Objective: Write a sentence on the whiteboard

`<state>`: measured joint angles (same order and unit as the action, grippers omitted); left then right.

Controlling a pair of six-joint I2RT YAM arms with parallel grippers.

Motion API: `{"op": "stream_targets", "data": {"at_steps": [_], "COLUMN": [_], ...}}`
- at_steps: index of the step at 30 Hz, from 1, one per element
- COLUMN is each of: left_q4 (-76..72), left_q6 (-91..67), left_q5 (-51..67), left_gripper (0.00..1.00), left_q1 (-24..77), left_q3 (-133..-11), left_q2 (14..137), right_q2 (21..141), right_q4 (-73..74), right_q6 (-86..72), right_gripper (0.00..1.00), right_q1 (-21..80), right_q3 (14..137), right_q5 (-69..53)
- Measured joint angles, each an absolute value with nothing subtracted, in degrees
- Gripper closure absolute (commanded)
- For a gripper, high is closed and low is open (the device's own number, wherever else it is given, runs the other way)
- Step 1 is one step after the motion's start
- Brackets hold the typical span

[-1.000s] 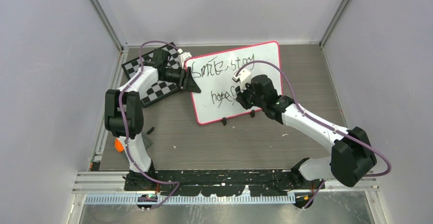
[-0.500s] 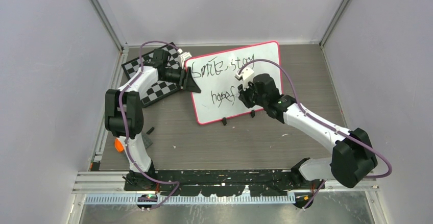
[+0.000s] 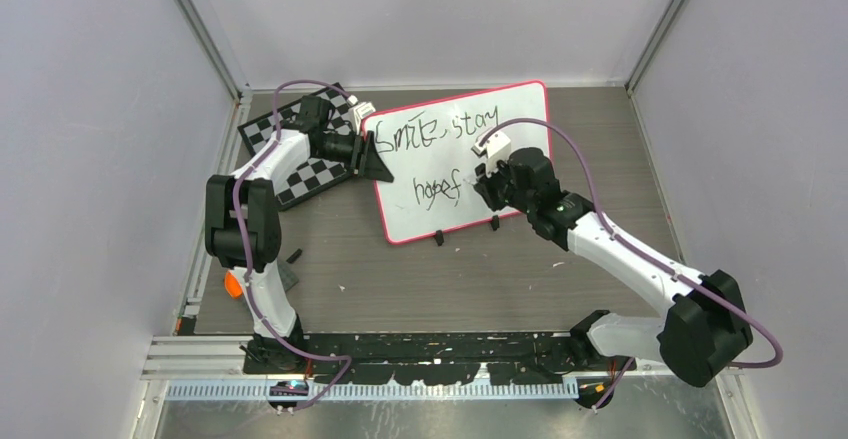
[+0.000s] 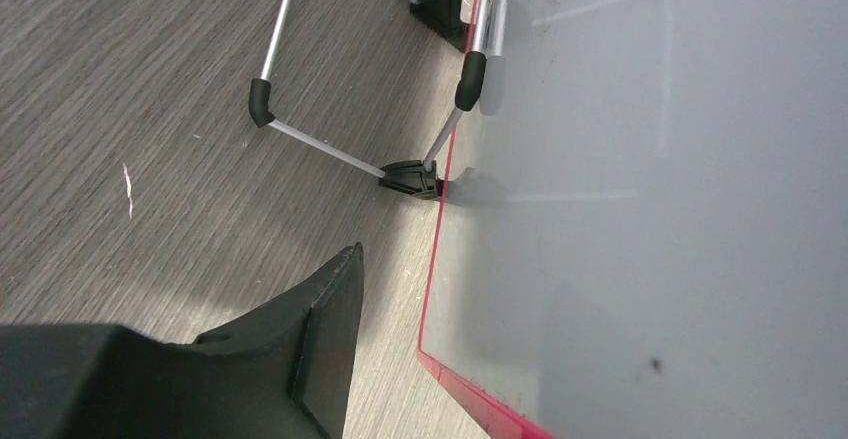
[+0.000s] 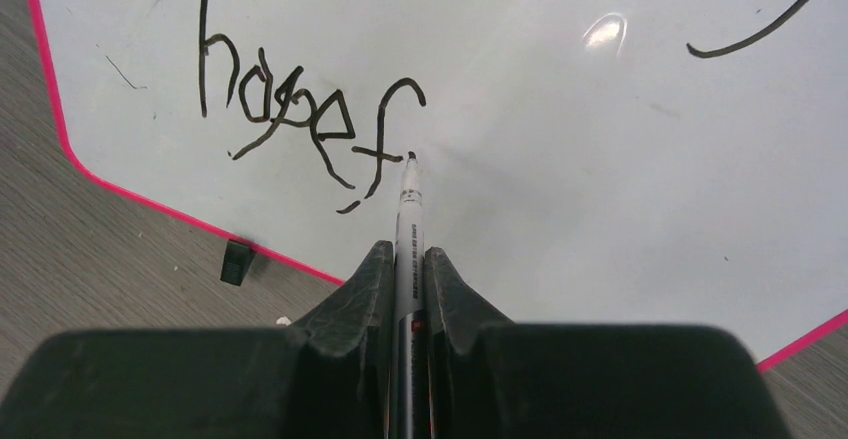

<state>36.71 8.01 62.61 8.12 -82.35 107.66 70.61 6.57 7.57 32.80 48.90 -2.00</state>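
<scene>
Fingers (image 5: pixel 365 279): right pair clenched on marker (image 5: pixel 408 209), barrel pinched between the pads, tip forward.
Right gripper (image 5: pixel 405 259): low over the board, marker tip at or just off the surface, right of the "f".
Left gripper (image 3: pixel 376 159): at the board's left edge; only one finger shows in the wrist view, so cannot tell if clamped or released.
Sentence (image 5: pixel 290 119): black, two lines; lower line reads "hopef", judged unfinished.
Whiteboard (image 3: pixel 520 119): far centre of table, skewed, just beside chessboard (image 3: pixel 300 164); feet (image 3: pixel 439 238) on the near edge.
Handling: looks stiff, light and glossy, likely to slide under pen pressure. Hold by the pink frame, not the face, since ink would probably smear.
Table (image 3: pixel 450 279): grey wood grain, a few small scraps.
Room: plain pale walls on three sides, metal corner posts.
</scene>
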Motion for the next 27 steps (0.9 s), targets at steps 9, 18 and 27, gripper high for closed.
{"op": "stream_targets", "data": {"at_steps": [9, 18, 27], "left_q4": [36.7, 36.7, 36.8], "left_q6": [8.0, 8.1, 8.1], "left_q5": [62.6, 62.6, 62.6], "left_gripper": [0.91, 0.91, 0.91], "left_q1": [8.1, 8.1, 8.1], "left_q3": [-82.3, -82.4, -82.4], "left_q2": [107.7, 107.7, 107.7], "right_q2": [71.7, 74.3, 74.3], "right_q4": [5.3, 5.7, 6.1], "right_q6": [7.3, 7.3, 7.1], "right_gripper": [1.0, 1.0, 1.0], "right_q1": [32.8, 32.8, 32.8], "right_q3": [49.1, 50.2, 50.3], "right_q5": [-2.2, -2.3, -1.0]}}
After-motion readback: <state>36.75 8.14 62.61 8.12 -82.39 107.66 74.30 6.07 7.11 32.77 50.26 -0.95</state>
